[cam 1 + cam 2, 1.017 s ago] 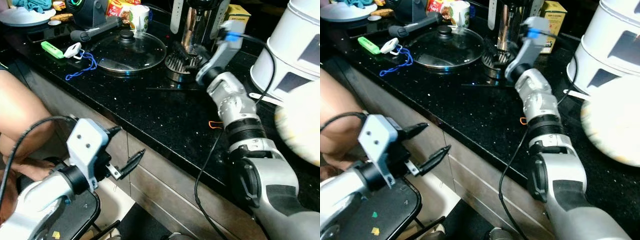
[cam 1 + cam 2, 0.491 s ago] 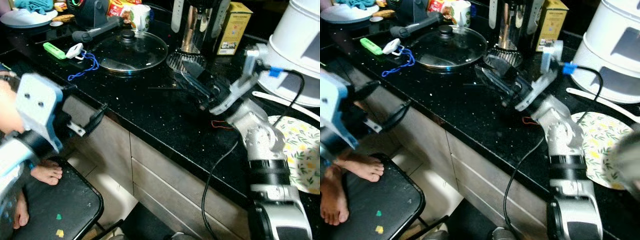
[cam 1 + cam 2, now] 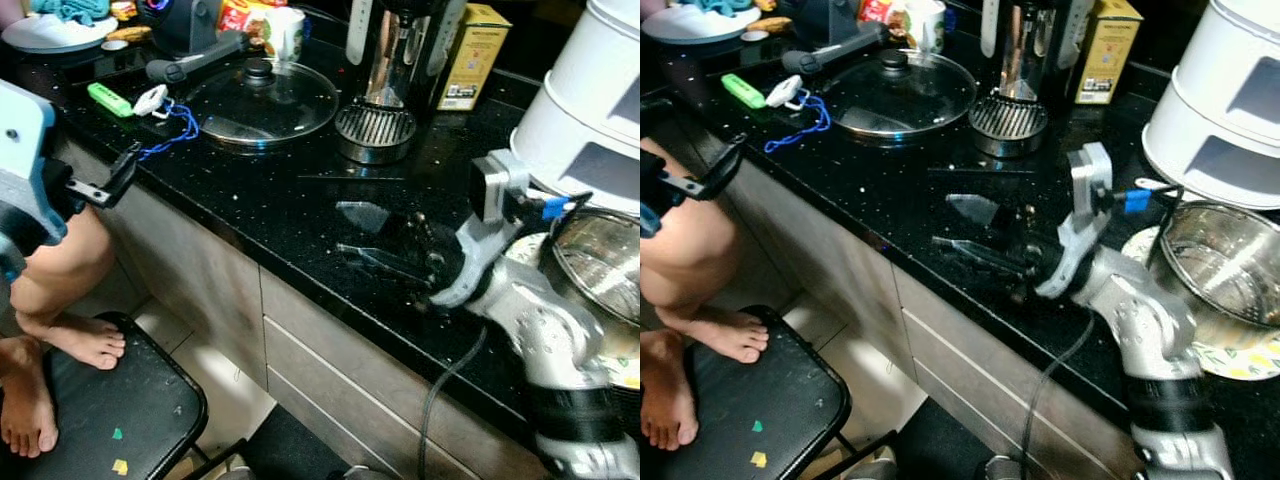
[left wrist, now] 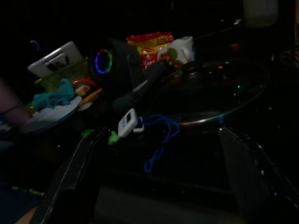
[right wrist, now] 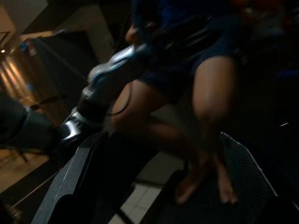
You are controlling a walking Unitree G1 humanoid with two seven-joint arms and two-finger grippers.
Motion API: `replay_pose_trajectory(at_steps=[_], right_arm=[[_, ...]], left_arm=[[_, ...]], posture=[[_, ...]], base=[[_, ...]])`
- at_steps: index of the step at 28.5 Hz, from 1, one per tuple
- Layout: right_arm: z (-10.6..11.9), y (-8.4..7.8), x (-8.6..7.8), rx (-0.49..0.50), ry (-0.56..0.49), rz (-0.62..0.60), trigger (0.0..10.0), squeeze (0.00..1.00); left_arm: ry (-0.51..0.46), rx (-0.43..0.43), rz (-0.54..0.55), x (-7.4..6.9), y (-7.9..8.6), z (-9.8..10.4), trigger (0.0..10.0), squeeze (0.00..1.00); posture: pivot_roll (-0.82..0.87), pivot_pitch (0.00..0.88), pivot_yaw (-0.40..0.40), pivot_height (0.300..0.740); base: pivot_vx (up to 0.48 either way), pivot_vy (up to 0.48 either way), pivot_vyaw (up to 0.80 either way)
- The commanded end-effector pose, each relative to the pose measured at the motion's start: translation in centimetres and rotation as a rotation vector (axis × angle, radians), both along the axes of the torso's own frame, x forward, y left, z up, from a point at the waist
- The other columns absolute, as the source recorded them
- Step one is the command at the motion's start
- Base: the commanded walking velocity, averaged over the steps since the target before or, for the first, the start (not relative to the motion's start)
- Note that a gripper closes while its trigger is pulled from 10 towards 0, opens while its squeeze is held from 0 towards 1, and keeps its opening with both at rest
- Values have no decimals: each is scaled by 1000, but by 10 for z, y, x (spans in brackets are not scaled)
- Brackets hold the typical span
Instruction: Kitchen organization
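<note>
My right gripper [image 3: 366, 238] hovers low over the black counter [image 3: 290, 210] close to its front edge, open, with nothing between its fingers. My left gripper [image 3: 112, 176] is up at the counter's left corner, open and empty; in the left wrist view its fingers [image 4: 74, 182] frame a white tag on a blue cord [image 4: 140, 130] and the glass pan lid [image 4: 215, 93]. The lid [image 3: 262, 100] lies at the back left. A round metal grille piece [image 3: 375, 130] stands behind my right gripper.
A steel bowl [image 3: 600, 262] sits on a floral plate by a white appliance [image 3: 590, 100] at the right. A steel jug [image 3: 388, 50], yellow box [image 3: 470, 40], mug [image 3: 284, 32] and green highlighter [image 3: 105, 98] stand behind. A person's legs [image 3: 55, 275] and a black stool [image 3: 110, 400] are left.
My right arm has swung from the grille piece at the back down toward the counter's front edge. My left arm has risen to the left corner. The steel bowl has come into view.
</note>
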State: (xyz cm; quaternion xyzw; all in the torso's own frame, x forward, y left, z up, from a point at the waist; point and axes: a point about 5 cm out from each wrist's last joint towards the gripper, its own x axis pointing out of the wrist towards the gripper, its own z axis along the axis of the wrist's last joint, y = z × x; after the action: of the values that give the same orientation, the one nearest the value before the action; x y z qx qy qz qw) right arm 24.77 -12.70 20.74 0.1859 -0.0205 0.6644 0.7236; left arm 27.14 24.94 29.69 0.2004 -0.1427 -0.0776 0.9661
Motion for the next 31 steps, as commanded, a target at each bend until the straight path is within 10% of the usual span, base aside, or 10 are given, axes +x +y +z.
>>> replay_pose_trajectory(at_steps=[1, 14, 31], right_arm=[[-6, 5, -10, -17, 34, 19, 10000, 0], [-6, -3, -21, -43, 66, -80, 10000, 0], [7, -4, -19, -6, 59, -227, 10000, 0]], left_arm=[[-2, 7, -37, 7, -6, -1, 10000, 0], [-32, -14, -250, 33, -46, -1, 10000, 0], [33, -42, -426, 66, -39, -10, 10000, 0]], posture=[[49, 82, -45, 740], [17, 90, -36, 740], [-29, 119, -31, 740]], base=[[0, 0, 0], [0, 0, 0], [0, 0, 0]])
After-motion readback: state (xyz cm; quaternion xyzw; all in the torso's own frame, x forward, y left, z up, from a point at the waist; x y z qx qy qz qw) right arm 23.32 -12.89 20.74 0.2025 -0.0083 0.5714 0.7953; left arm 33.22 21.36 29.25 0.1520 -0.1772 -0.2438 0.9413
